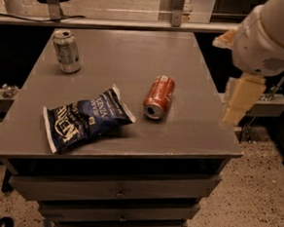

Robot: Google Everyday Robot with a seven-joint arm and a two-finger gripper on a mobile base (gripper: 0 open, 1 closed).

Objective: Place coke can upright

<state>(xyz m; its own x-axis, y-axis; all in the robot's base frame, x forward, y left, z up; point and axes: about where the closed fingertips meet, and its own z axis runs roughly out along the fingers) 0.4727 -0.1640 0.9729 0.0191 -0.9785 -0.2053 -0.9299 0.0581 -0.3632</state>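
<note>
Red coke can [158,97]: on its side mid-table [136,51], silver top facing near, just right of the bag [85,118].
Gripper [238,99]: off the table's right edge, apart from the coke can; wide or narrow cannot be told.
Risk: a sideways nudge would likely roll the coke can toward the bag or the right edge; a skewed grasp could roll it away.
Containers: silver can [67,50] upright far left, contents unseen; drawers [117,192] shut.

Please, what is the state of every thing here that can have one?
coke can: lying on its side, top toward the front edge of the table
silver can: upright, far left corner
chip bag: lying flat
drawers: shut
gripper: in the air beyond the right edge, away from both cans
</note>
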